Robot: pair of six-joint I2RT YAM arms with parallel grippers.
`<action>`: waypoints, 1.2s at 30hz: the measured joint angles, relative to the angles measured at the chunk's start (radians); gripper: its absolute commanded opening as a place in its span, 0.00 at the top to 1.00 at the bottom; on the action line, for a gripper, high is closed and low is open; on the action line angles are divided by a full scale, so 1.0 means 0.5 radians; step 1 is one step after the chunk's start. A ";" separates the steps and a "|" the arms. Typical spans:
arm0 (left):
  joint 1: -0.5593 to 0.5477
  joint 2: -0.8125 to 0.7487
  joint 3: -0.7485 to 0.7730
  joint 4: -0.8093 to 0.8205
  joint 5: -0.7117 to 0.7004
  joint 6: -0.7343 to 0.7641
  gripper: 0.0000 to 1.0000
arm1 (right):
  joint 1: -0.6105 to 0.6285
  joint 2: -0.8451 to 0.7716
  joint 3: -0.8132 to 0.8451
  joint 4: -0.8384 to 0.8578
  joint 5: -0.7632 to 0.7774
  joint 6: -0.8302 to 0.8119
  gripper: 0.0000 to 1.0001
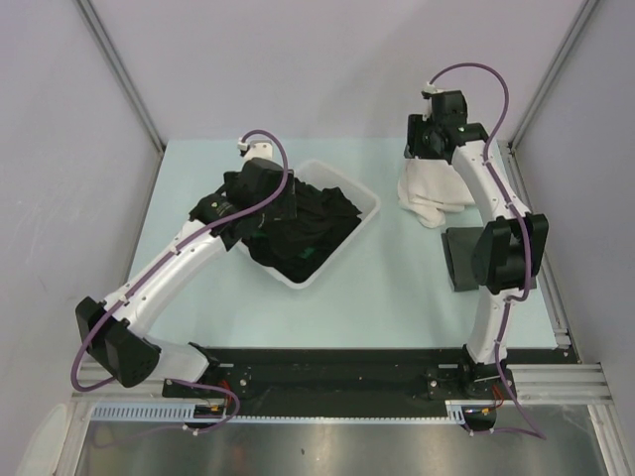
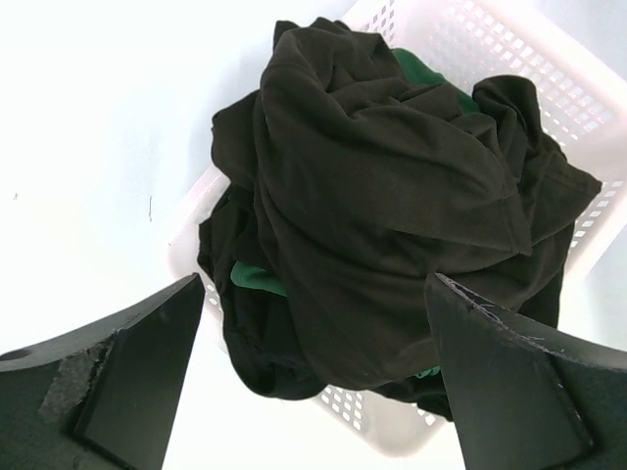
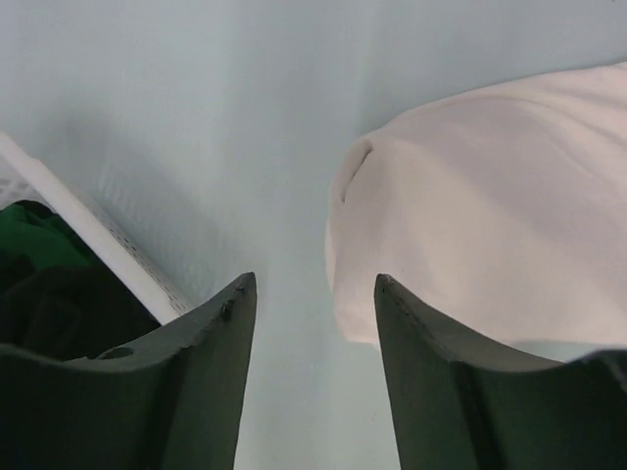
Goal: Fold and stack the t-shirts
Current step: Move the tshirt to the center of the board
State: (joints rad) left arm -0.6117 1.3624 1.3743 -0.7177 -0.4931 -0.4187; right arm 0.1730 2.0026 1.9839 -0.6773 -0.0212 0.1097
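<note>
black t-shirts [image 2: 392, 196] with a green scrap [image 2: 257, 279] in a white lattice-holed tub [image 2: 509, 49]; plain cream-white tee [image 3: 490, 215]; pale mint desk [image 1: 397, 288].

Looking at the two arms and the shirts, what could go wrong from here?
The left gripper hangs open over tangled black t-shirts in the white basket: one grab may lift several or drag the basket. The right gripper stands open beside the folded cream t-shirt: pulling away could snag and unfold that shirt.

Two white-shelled arms [image 1: 184, 256] with black joints [image 1: 501, 253] — a purple cable [image 1: 474, 65] loops along each — and dark wedge-shaped pincer fingers [image 2: 137, 372].
</note>
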 measured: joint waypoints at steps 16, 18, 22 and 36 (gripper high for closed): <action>-0.269 0.053 -0.335 0.111 0.487 -0.085 0.09 | -0.012 -0.408 -0.267 0.082 -0.088 0.073 0.39; -0.383 0.139 -0.293 0.110 0.509 -0.068 0.18 | -0.016 -0.428 -0.276 0.082 -0.097 0.083 0.39; -0.600 0.407 -0.122 0.074 0.473 0.005 0.27 | -0.033 -0.431 -0.277 0.092 -0.119 0.109 0.38; -0.842 0.658 0.352 -0.083 0.365 0.159 0.19 | -0.086 -0.440 -0.344 0.105 -0.193 0.156 0.38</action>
State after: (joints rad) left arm -1.0328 1.6913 1.5505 -0.7593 -0.3103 -0.3389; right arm 0.1299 1.7824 1.8118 -0.6250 -0.1177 0.1879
